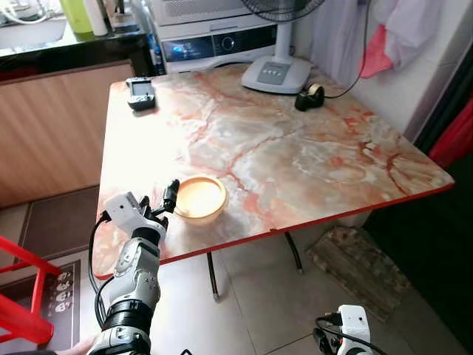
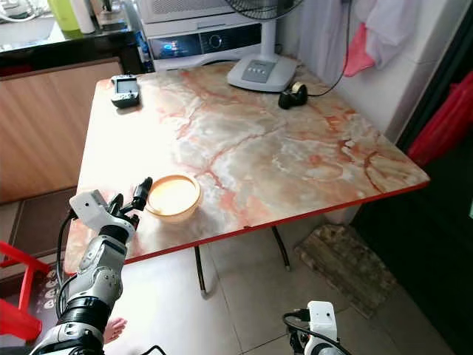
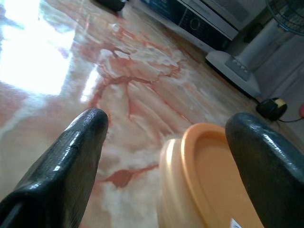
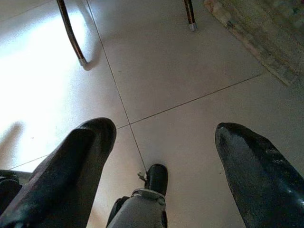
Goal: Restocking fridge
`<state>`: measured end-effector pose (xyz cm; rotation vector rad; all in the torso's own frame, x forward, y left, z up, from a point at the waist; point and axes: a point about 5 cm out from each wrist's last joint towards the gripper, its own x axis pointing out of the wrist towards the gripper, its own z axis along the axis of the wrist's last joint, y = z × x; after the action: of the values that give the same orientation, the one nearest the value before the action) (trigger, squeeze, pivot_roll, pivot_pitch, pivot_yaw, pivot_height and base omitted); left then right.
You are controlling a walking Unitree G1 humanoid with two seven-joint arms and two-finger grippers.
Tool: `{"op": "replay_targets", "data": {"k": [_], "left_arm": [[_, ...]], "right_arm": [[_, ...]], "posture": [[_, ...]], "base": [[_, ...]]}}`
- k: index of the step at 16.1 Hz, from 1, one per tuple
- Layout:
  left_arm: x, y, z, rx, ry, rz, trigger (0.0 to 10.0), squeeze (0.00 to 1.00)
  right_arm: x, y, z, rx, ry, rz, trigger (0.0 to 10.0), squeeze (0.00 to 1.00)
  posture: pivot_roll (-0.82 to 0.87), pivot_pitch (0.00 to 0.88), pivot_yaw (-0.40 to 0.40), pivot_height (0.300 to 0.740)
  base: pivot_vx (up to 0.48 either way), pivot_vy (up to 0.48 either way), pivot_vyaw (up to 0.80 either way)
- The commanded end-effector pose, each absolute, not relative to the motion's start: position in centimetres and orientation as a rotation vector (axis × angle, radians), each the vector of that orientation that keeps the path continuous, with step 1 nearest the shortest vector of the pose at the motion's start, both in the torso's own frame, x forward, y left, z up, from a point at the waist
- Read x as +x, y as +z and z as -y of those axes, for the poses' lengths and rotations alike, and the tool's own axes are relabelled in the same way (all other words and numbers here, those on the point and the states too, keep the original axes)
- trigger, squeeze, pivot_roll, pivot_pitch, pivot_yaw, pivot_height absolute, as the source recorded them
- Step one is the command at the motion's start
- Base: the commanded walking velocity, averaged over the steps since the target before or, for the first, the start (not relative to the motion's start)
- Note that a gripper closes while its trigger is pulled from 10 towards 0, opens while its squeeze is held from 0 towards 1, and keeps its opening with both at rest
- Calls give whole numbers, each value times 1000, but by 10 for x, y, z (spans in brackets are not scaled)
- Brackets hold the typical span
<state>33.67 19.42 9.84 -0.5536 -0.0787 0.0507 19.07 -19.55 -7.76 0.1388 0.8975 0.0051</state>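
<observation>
Upright round container (image 1: 199, 198), rim between spread left pincer (image 3: 166, 142) fingers.

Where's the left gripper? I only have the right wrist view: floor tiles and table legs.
Observer: The left gripper is at the near left of the red-edged marble-pattern table, open, with the rim of a shallow round orange plastic bowl between its fingers.
Operator: Gripping it?
Observer: No, the fingers stand wide apart.
Operator: Bowl loaded?
Observer: I can't tell, its lid is on.
Operator: Other clutter?
Observer: A white fan base and a black tape roll at the far edge.
</observation>
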Motion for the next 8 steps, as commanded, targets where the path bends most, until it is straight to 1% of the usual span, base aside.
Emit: {"op": "replay_targets", "data": {"k": [1, 4, 5, 7, 8], "left_arm": [[339, 99, -193, -566, 41, 71, 10000, 0], [340, 98, -192, -580, 27, 60, 10000, 0], [350, 96, -187, -680, -27, 13, 10000, 0], [351, 95, -183, -739, -59, 0, 10000, 0], [352, 96, -180, -736, -78, -6, 10000, 0]], "right_arm": [[191, -78, 194, 137, 10, -902, 10000, 0], [191, -78, 194, 136, 10, -902, 10000, 0], [191, -78, 195, 132, 10, -902, 10000, 0], [191, -78, 195, 131, 11, -902, 10000, 0], [191, -78, 195, 129, 12, -902, 10000, 0]], "posture": [[2, 33, 21, 740], [-1, 34, 17, 740], [-10, 34, 14, 740], [-10, 34, 14, 740], [-10, 34, 14, 740]], "base": [[0, 0, 0], [0, 0, 0], [0, 0, 0], [0, 0, 0], [0, 0, 0]]}}
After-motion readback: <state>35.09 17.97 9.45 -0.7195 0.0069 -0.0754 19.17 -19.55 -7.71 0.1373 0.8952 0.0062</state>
